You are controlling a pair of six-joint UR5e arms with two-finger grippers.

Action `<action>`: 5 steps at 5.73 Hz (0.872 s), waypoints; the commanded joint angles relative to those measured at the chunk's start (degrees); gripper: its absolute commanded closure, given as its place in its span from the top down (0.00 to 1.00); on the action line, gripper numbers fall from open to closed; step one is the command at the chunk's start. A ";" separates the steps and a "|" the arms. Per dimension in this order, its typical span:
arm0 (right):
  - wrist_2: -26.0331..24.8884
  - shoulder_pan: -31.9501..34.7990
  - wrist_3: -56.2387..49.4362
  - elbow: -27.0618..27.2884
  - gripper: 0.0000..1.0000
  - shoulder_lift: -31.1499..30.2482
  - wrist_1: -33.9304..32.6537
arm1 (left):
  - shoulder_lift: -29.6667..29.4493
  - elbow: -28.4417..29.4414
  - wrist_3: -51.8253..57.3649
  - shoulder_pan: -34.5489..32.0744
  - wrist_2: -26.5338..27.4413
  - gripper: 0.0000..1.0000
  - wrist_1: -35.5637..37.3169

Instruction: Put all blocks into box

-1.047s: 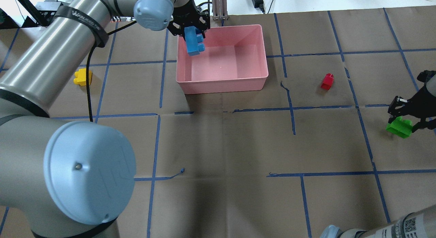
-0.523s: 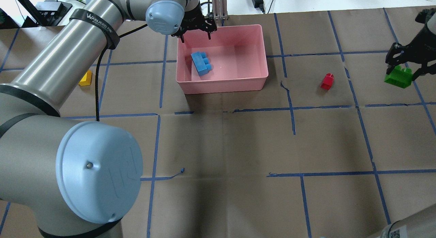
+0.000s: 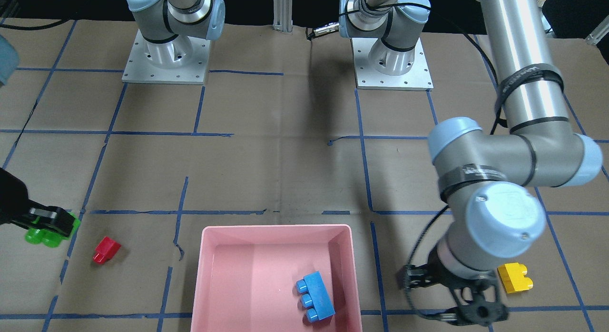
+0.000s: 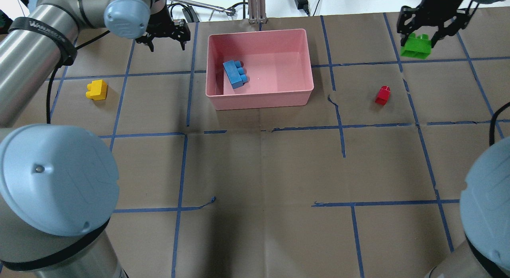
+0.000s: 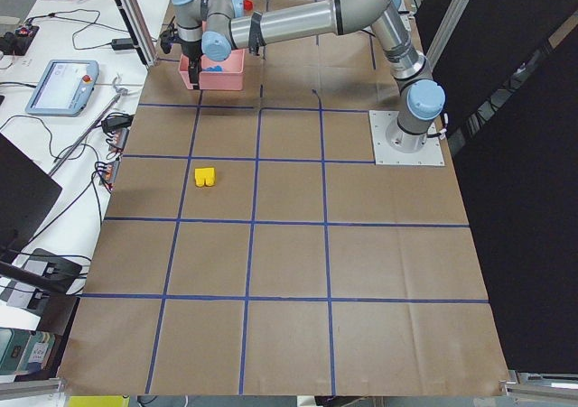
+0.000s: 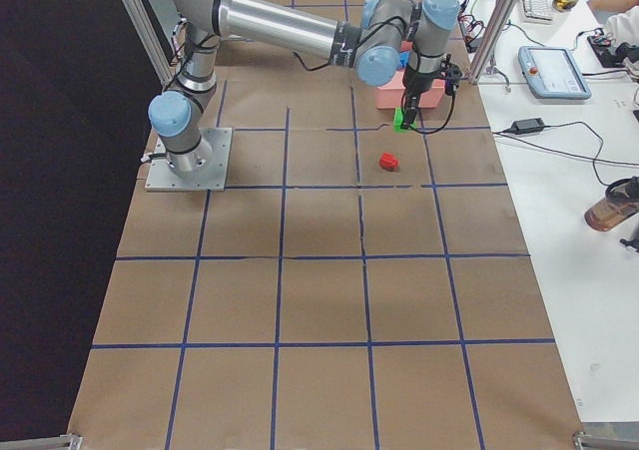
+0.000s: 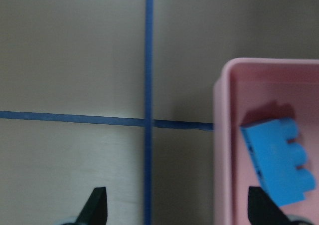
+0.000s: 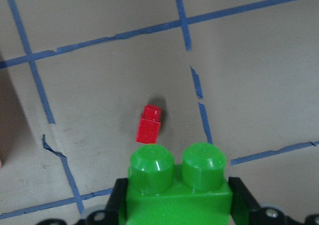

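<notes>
The pink box [image 4: 259, 101] stands at the table's far middle. The light-blue block [image 4: 236, 73] lies inside it by its left wall, and shows in the left wrist view [image 7: 276, 160] too. My left gripper [image 4: 167, 41] is open and empty, over the paper just left of the box. My right gripper [image 4: 418, 33] is shut on the green block [image 4: 416, 47] and holds it above the table at the far right. The red block [image 4: 383, 95] lies right of the box, above the green block [image 8: 179, 185] in the right wrist view. The yellow block [image 4: 97, 90] lies on the left.
Brown paper with a blue tape grid covers the table. An aluminium post [image 4: 257, 7] stands just behind the box. Both arm bases [image 3: 166, 56] sit on the robot's side. Cables and a tablet [image 5: 63, 82] lie beyond the far edge.
My left gripper let go of the light-blue block, which now lies in the box, and moved left off the box. My right gripper lifted the green block and carried it toward the far edge.
</notes>
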 commanded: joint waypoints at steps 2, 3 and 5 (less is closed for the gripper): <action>3.98 16.39 14.84 -13.59 0.22 11.20 -0.53 | -1.04 -2.14 17.22 14.42 -0.42 1.00 1.22; 6.01 19.47 18.47 -17.30 0.22 15.86 -0.79 | -2.01 -2.41 19.99 15.77 -0.42 1.00 3.06; 6.03 20.82 21.23 -16.99 0.99 19.67 -1.75 | -6.40 -2.58 24.05 19.81 -1.38 1.00 5.01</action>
